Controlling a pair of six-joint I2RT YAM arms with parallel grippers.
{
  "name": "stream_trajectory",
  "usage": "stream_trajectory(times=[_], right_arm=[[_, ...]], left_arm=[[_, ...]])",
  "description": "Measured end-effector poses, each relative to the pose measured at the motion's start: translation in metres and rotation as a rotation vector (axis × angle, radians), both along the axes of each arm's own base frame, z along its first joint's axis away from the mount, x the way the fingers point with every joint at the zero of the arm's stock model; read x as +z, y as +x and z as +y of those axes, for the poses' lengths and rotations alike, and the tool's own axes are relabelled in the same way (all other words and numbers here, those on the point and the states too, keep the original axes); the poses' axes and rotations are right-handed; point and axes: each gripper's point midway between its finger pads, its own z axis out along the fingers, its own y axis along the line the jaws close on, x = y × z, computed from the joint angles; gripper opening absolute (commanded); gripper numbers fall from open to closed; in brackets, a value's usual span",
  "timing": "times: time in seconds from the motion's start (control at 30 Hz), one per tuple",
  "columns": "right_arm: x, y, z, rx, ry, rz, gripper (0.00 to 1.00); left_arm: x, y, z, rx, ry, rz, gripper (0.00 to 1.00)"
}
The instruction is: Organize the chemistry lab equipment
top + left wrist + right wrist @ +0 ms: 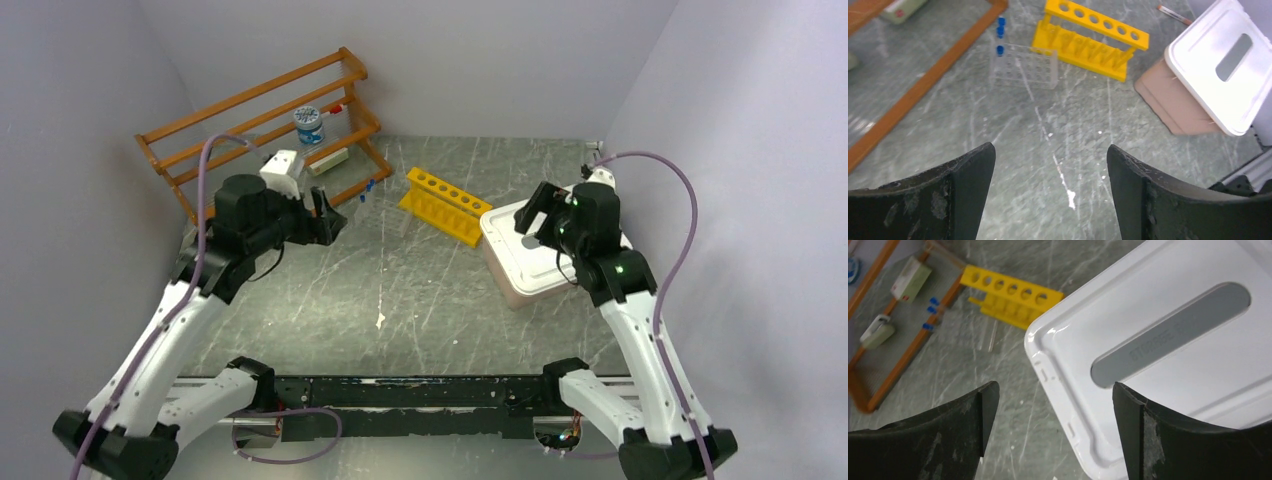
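Shelf rack (262,112): orange-brown wood, at the far left of the table (400,300), close to the walls.
Jar (309,125): white with a blue-patterned lid, upright on a shelf of the shelf rack.
Packet (331,160): white and flat, lying on a lower shelf, nearer than the jar.
Left gripper (1050,150): fingers spread wide with nothing between them and nothing held, raised over bare table just in front of the shelf rack.
Tube stand (1028,67): clear plastic, on the table just beside the shelf rack's right foot, between it and the yellow rack.
Blue-capped tubes (1000,34): upright in the tube stand, at the corner nearest the shelf rack.
Yellow rack (445,205): row of round holes along the top, standing mid-table at an angle.
Storage box (515,265): white lid with a grey slot, tan body, on the right of the table just beside the yellow rack.
Right gripper (1054,387): fingers spread wide and empty, poised over a corner of the storage box lid; not touching it.
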Motion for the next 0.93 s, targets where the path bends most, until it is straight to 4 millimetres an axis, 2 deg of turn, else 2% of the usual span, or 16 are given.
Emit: stream_trajectory(times=[0.13, 0.37, 0.57, 0.73, 0.93], right_arm=[[0.007, -0.026, 0.001, 0.039, 0.012, -0.031, 1.0], [0.036, -0.057, -0.028, -0.077, -0.02, -0.108, 1.0], [0.062, -0.081, -0.052, -0.188, -0.024, -0.168, 1.0], [0.06, -0.09, -0.061, -0.225, -0.042, -0.152, 1.0], [0.06, -0.098, -0.065, -0.234, -0.056, -0.145, 1.0]], left_arm=[[0.016, -0.021, 0.027, 0.08, 0.036, -0.059, 0.96], [0.033, -0.062, 0.072, 0.238, 0.039, -0.109, 0.97], [0.055, -0.088, 0.105, 0.382, 0.025, -0.121, 0.97], [0.066, -0.103, 0.119, 0.439, 0.01, -0.128, 0.97], [0.059, -0.108, 0.122, 0.453, 0.015, -0.097, 0.97]])
